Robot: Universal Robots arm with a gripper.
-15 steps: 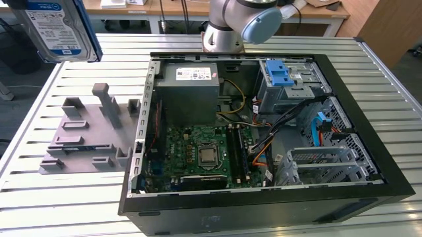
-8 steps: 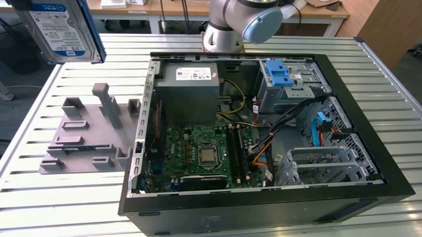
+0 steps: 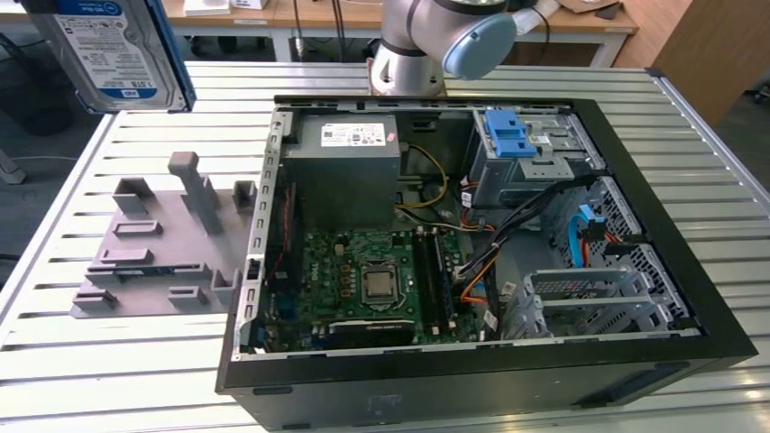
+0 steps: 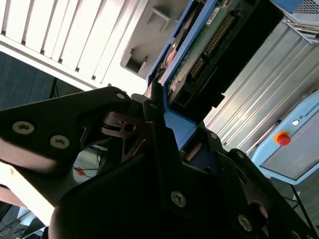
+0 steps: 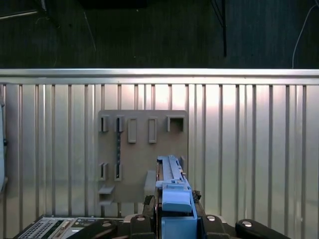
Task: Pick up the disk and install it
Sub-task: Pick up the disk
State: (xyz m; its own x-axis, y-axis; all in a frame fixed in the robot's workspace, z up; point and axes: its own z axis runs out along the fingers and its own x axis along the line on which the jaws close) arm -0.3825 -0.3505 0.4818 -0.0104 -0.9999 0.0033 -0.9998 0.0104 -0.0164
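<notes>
The disk (image 3: 114, 50), silver with a white-and-blue label and a blue bracket, hangs in the air at the exterior view's upper left, well above the table. In the second wrist view my gripper (image 4: 159, 122) is shut on the blue bracket of the disk (image 4: 199, 45), whose green circuit side shows. The first wrist view looks down past the gripper (image 5: 172, 221) and the edge-on disk (image 5: 172, 189) to the grey holder block (image 5: 142, 149) below. That holder block (image 3: 157, 244) stands with no disk in it on the slatted table, at the exterior view's left.
An open black computer case (image 3: 673, 298) lies on the slatted metal table (image 3: 121, 379), with a motherboard (image 3: 373, 280), a power supply (image 3: 349, 162) and a blue-latched grey drive cage (image 3: 529, 149) inside. The arm's base (image 3: 416, 54) stands behind the case.
</notes>
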